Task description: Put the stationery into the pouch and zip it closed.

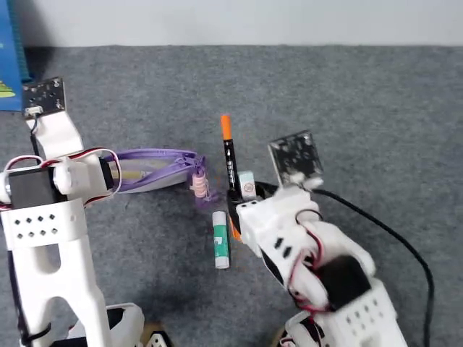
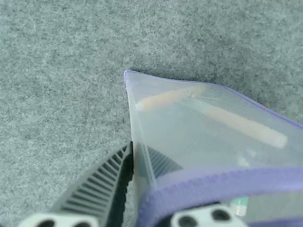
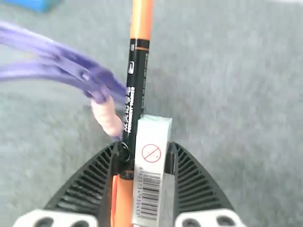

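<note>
Two items sat clamped together in the right gripper (image 3: 142, 163): a black marker (image 3: 135, 90) with orange ends and a small white block (image 3: 152, 156). Just beside them lay the pouch (image 1: 148, 173), translucent with a purple zipper, unzipped, its wall pinched by the left gripper (image 2: 135, 158). A green-and-white glue stick (image 1: 221, 240) lay nearby.

The small white rectangular block (image 3: 152, 175) carries a label with a red circle-and-slash prohibition sign. Below the sign is a black barcode with digits too small to make out. White lettering runs along the black-barrelled, orange-capped marker (image 3: 134, 94), too blurred to read. The green-and-white glue stick (image 1: 220, 240) bears a tiny illegible mark.
</note>
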Controlling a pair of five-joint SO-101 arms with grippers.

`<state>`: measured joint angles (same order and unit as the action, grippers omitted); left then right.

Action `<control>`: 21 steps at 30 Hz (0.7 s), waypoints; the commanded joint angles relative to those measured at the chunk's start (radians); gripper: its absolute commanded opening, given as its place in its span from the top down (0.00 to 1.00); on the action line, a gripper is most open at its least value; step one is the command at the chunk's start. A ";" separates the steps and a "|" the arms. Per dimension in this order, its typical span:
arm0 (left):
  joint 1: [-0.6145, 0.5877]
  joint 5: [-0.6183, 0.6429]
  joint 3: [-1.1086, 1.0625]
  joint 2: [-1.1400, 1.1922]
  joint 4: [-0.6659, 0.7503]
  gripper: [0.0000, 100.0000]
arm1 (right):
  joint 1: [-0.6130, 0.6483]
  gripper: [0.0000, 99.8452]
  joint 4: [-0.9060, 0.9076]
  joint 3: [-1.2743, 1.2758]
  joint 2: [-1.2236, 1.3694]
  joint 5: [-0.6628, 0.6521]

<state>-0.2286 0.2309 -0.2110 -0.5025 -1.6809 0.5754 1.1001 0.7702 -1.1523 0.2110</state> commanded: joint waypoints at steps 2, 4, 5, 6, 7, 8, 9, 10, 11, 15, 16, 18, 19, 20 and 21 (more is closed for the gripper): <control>0.002 -0.006 -0.001 -0.011 0.021 0.99 | 0.070 0.99 -0.099 -0.043 -0.120 -0.005; 0.002 -0.003 -0.001 -0.011 0.021 0.99 | 0.110 0.99 -0.163 -0.043 -0.157 -0.003; 0.002 -0.002 -0.001 -0.011 0.021 0.99 | 0.130 0.99 -0.200 -0.043 -0.174 -0.003; 0.002 0.000 -0.001 -0.011 0.021 0.99 | 0.150 0.99 -0.237 -0.043 -0.186 -0.003; 0.002 0.002 -0.001 -0.012 0.021 0.99 | 0.171 0.99 -0.274 -0.043 -0.200 -0.003; 0.002 0.011 -0.001 -0.015 0.025 0.99 | 0.191 0.99 -0.312 -0.043 -0.211 -0.003; 0.002 0.023 0.002 -0.017 0.028 0.99 | 0.205 0.99 -0.349 -0.043 -0.219 -0.003; 0.003 0.034 0.005 -0.017 0.028 0.99 | 0.217 0.99 -0.387 -0.043 -0.219 -0.005; 0.012 0.040 0.005 -0.017 0.029 0.99 | 0.225 0.99 -0.424 -0.041 -0.220 -0.005; 0.081 0.068 0.005 -0.017 0.029 0.99 | 0.262 0.99 -0.627 0.028 -0.203 -0.011; 0.089 0.086 0.007 -0.017 0.029 0.99 | 0.263 0.99 -0.684 0.055 -0.197 -0.015; 0.095 0.109 0.007 -0.017 0.029 0.99 | 0.269 0.99 -0.802 0.117 -0.176 -0.064; 0.095 0.114 0.007 -0.017 0.029 0.99 | 0.269 0.99 -0.872 0.152 -0.163 -0.089; 0.095 0.114 0.007 -0.017 0.031 0.99 | 0.269 0.99 -0.949 0.189 -0.150 -0.109; 0.095 0.115 0.007 -0.017 0.038 0.99 | 0.269 0.99 -1.030 0.224 -0.134 -0.127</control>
<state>-0.1519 0.3261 -0.2110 -0.5071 -1.6809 0.8362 0.2885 0.9390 -1.3134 0.1389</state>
